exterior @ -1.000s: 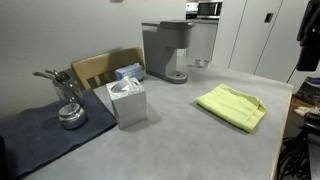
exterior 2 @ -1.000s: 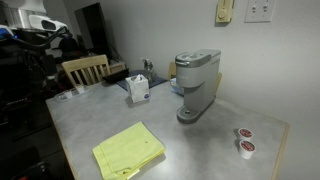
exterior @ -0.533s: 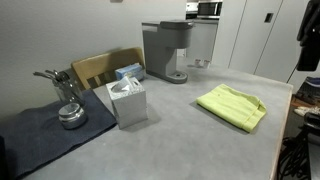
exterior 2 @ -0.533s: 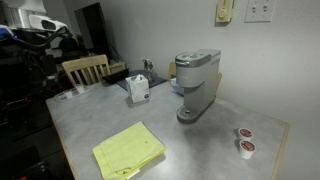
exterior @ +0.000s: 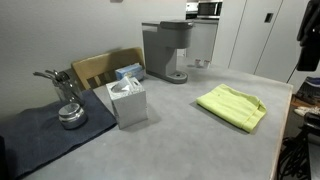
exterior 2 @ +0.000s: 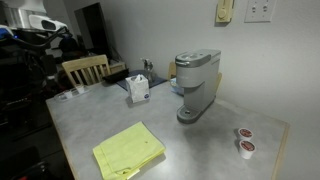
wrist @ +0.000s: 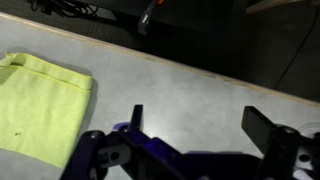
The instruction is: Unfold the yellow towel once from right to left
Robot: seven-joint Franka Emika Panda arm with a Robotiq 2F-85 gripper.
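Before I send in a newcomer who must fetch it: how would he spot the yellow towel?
On the large grey tabletop, look near the tall grey coffee machine. There lies a folded lime-yellow cloth towel, flat, the only bright soft thing, unlike the upright white tissue box.

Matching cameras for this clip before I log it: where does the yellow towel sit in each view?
Exterior view: yellow towel right of centre, folded on the grey table, nearer the camera than the coffee machine.
Exterior view: towel at the bottom, left of centre, nearer than the coffee machine.
Wrist view: towel at the left edge; coffee machine not in it.
Shared landmark: the grey table, in all three.
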